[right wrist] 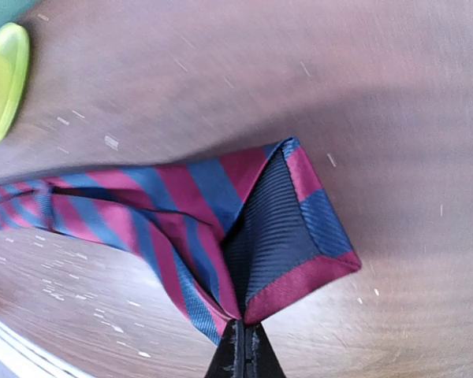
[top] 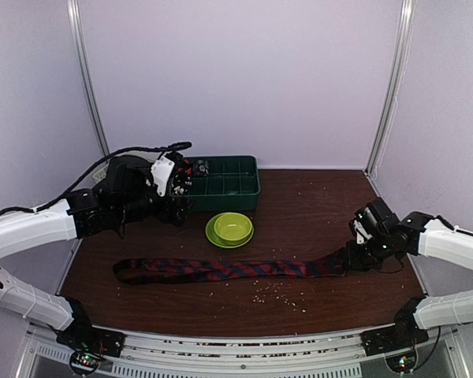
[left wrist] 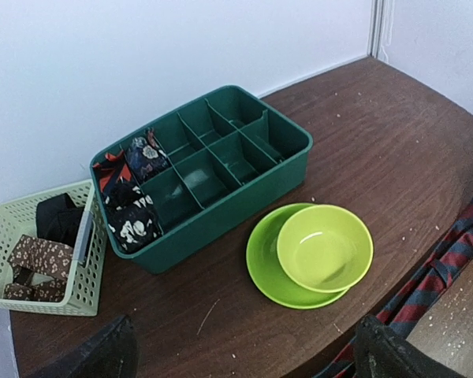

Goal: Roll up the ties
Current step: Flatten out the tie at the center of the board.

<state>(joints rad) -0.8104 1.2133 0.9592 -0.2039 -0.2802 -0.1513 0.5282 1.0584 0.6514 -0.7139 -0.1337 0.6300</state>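
1. While the left gripper [left wrist: 244,358] hangs above the far left part of the table [top: 315,205] with its jaws spread wide and nothing between them, the right gripper [right wrist: 240,350] is pinched closed on one end of the striped tie [top: 229,269].
2. That tie, red and navy in diagonal stripes, lies flat in a long line parallel to the table's near edge, reaching from near the left edge almost to the right edge.
3. Its right-hand end is lifted slightly off the wood and folded open, showing a dark navy lining.
4. A lime-green bowl [top: 231,226] sits in a matching plate [left wrist: 260,268] near the table's middle, just beyond the tie and apart from it.
5. A dark green divided bin [top: 236,189] stands by the far edge, with rolled fabric pieces [left wrist: 134,213] in its left compartments.
6. A pale mesh basket [left wrist: 83,295] touches the bin's left side and holds dark fabric.
7. Pale crumbs [top: 272,293] speckle the wood near the near edge.
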